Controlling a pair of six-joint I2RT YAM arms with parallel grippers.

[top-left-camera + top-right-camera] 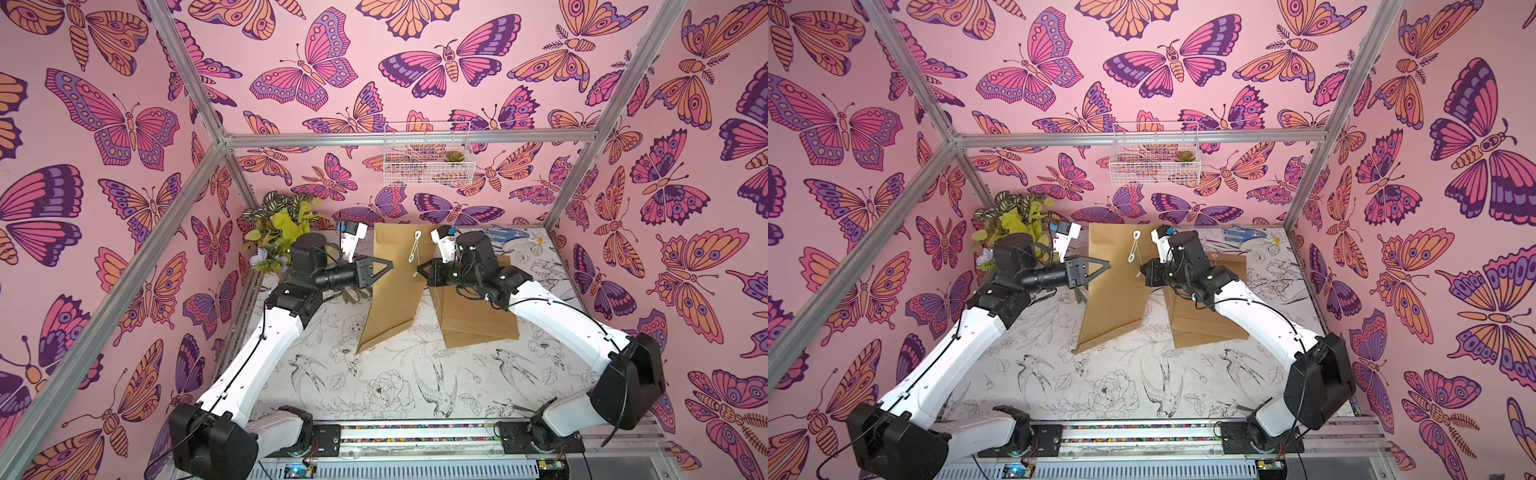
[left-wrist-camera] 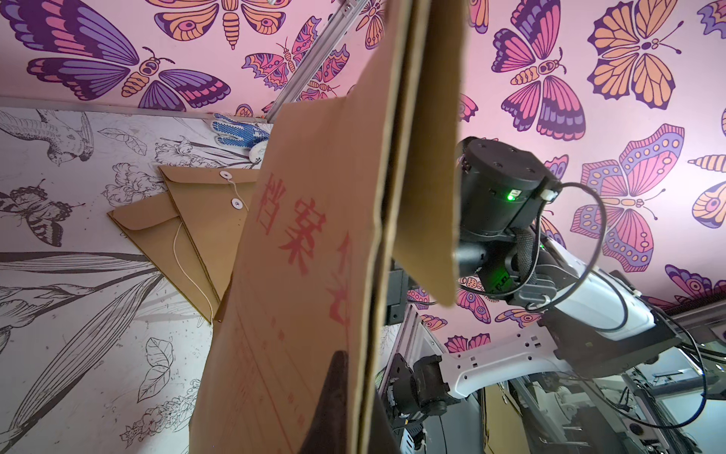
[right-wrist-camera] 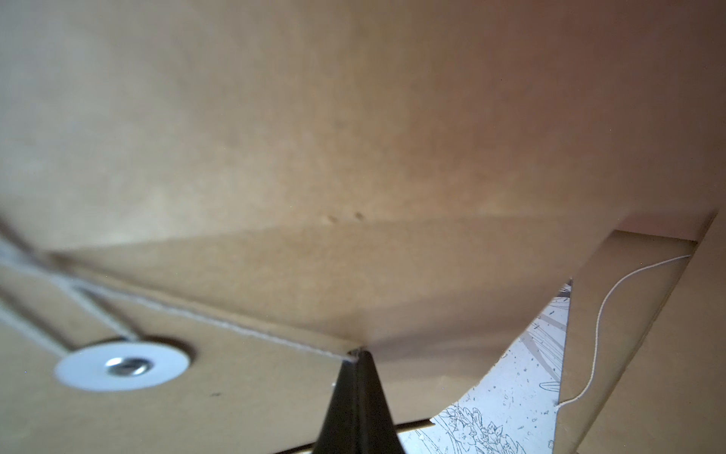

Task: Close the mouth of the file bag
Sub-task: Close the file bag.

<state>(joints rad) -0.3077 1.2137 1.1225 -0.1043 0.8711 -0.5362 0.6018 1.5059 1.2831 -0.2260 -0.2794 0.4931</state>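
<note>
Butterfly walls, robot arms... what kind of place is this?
Probably a robot practice booth, not a real room: a metal frame edges the butterfly walls, and the left arm and right arm are mounted on a rail.

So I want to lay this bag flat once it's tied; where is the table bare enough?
The near half of the table is bare, between the left arm and right arm, up to the lower corner of the lifted file bag. The rear is crowded: plant in the left corner, stacked bags under the right arm, glove behind them.
</note>
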